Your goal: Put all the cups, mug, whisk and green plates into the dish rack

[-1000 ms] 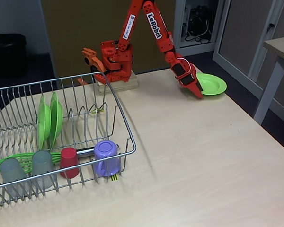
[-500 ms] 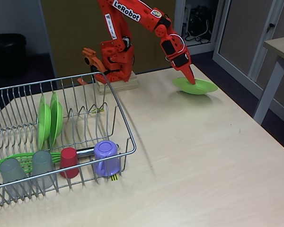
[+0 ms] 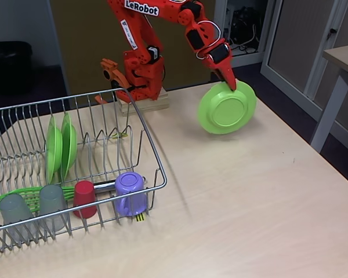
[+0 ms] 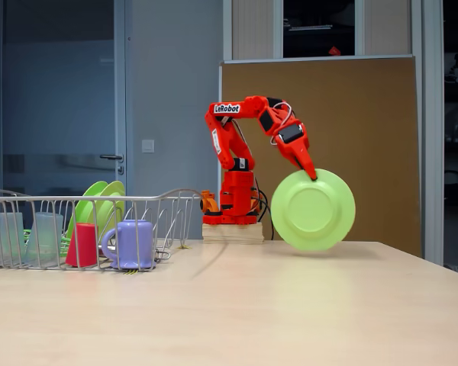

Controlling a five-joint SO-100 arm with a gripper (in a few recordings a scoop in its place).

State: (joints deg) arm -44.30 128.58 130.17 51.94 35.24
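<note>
My orange gripper (image 3: 232,86) (image 4: 313,174) is shut on the top rim of a lime-green plate (image 3: 227,108) (image 4: 313,210), which hangs on edge above the table. The silver wire dish rack (image 3: 152,152) (image 4: 179,198) stands at the left. Two green plates (image 3: 60,146) (image 4: 98,200) stand upright in it. Along its front sit two grey tumblers (image 3: 33,207) (image 4: 27,236), a red cup (image 3: 84,198) (image 4: 82,244) and a purple mug (image 3: 130,193) (image 4: 130,242). The green whisk (image 3: 29,194) lies behind them, partly hidden.
The arm's base (image 3: 140,87) (image 4: 233,221) sits on a wooden block at the table's far edge, just behind the rack's right corner. Another table (image 3: 343,63) stands off to the right. Bare tabletop (image 3: 249,197) stretches right of the rack.
The plate lay flat on the table with the gripper at its rim. It has since been lifted, swung up on edge and carried a little toward the rack.
</note>
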